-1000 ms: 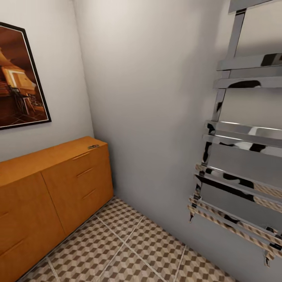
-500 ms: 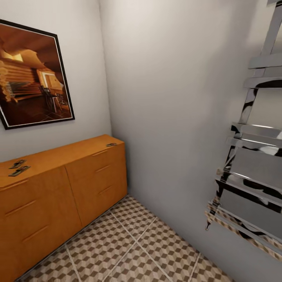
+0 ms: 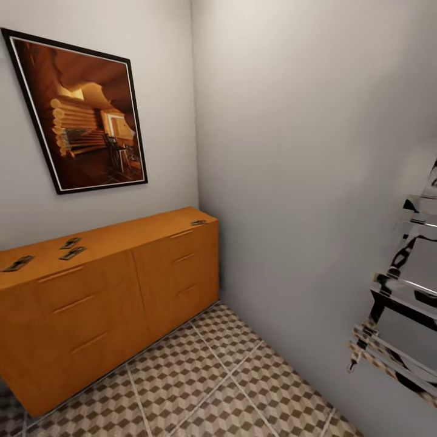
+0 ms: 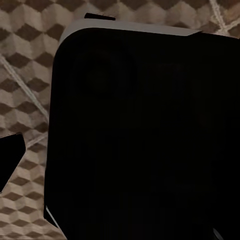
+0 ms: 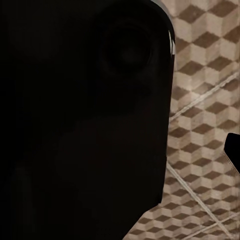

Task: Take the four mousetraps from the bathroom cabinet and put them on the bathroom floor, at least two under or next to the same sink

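Observation:
The orange-brown cabinet (image 3: pixel 109 291) stands against the left wall. Four mousetraps lie on its flat top: one (image 3: pixel 198 223) at the far right corner, two close together (image 3: pixel 70 243) (image 3: pixel 73 253) near the middle, and one (image 3: pixel 18 263) at the left edge of the head view. The cube-patterned bathroom floor (image 3: pixel 206 376) runs in front of the cabinet. The sink is out of view. In each wrist view a large black rounded body hangs over the floor tiles (image 4: pixel 25 75) (image 5: pixel 205 125), with a dark tip at the picture's edge.
A framed brown picture (image 3: pixel 85 115) hangs above the cabinet. A chrome towel rail (image 3: pixel 400 303) juts from the right wall. The grey wall (image 3: pixel 291 152) closes the far corner. Open tiled floor lies between the cabinet and the rail.
The whole head view has swung left: cabinet and picture sit further right in the frame, the towel rail slides off to the right, and three more mousetraps have come into sight.

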Controlling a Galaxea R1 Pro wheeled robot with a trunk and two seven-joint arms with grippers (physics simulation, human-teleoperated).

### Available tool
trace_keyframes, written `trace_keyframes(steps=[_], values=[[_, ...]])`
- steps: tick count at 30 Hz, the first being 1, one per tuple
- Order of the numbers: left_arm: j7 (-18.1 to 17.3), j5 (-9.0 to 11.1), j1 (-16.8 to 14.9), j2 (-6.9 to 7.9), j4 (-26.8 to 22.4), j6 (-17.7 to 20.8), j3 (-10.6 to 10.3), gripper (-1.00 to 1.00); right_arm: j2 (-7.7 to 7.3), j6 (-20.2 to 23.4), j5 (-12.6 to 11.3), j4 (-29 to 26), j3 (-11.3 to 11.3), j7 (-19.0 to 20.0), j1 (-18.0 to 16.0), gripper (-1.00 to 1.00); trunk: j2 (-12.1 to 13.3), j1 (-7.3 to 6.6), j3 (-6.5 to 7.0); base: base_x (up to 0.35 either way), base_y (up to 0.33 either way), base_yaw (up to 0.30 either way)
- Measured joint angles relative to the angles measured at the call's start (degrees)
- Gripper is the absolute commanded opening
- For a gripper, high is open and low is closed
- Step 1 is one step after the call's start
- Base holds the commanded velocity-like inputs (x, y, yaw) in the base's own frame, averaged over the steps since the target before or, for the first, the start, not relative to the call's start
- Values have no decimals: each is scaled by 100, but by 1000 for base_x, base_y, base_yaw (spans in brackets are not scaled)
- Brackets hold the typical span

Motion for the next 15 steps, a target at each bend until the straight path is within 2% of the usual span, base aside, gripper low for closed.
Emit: trace_keyframes(steps=[15], values=[[0,0,0,-8,0,0,-3,100,0,-4,0,0,0,0,0,100,0,0,0,0,0,274]])
